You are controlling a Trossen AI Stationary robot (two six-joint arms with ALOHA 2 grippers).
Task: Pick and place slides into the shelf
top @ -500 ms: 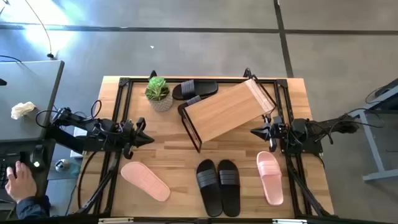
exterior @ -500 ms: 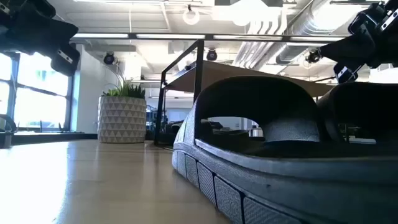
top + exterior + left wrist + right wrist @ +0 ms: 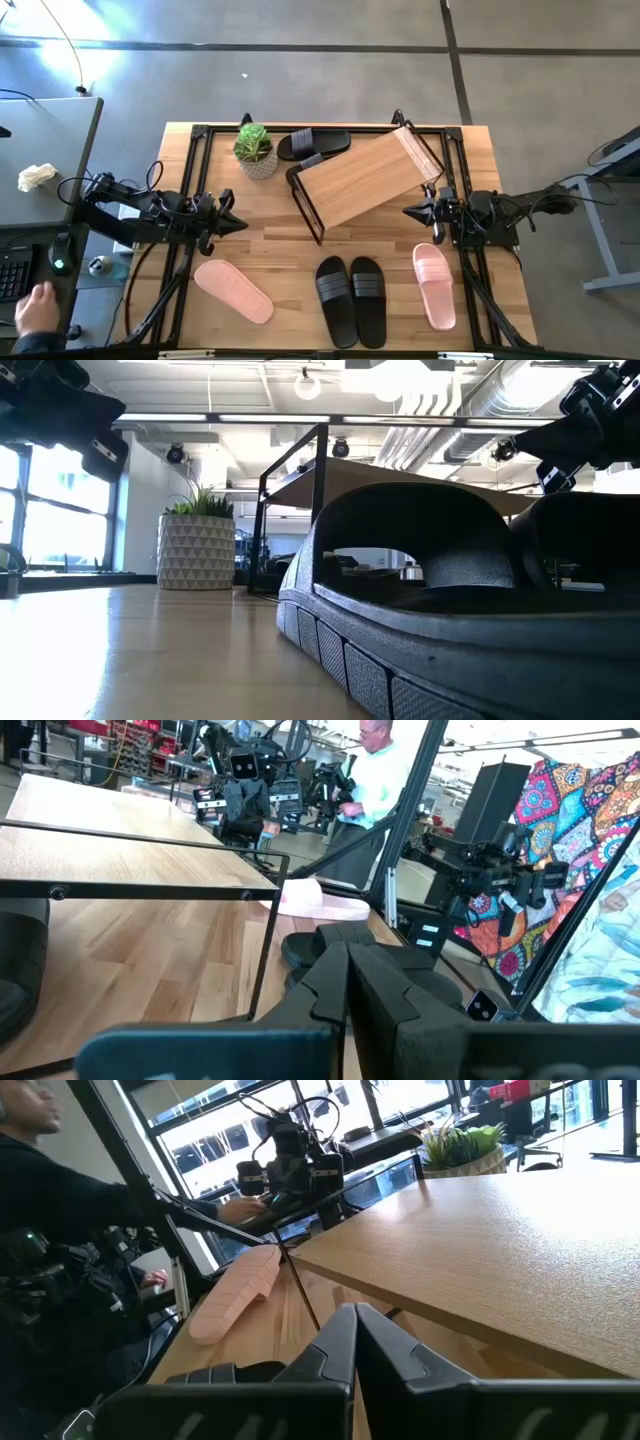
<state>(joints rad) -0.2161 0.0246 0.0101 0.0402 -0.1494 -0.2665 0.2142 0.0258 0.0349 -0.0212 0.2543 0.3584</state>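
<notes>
Nearest, at the front edge of the wooden worktop: a pair of black slides side by side at centre, toes pointing away, filling most of the low view; a pale pink slide to their left, lying at a slant; a second pale pink slide to their right, lengthwise, just in front of the right hand.

Further in, at mid-depth: left hand at the left side, fingers shut together, empty, hovering above bare wood and pointing right; right hand at the right side, fingers likewise pressed shut, holding nothing, pointing left toward the shelf; closed fingers plain in the left wrist view, and closed fingers equally so in the right wrist view.

Between the two hands and beyond: the shelf, light wood board on a thin black frame, set askew, its right end further back than its left; no slide on the board.

Farthest: a potted green plant left of the shelf; one more black slide lying crosswise just right of the plant, behind the shelf's far left corner.

Off the worktop, near left: a person's hand by a keyboard.
</notes>
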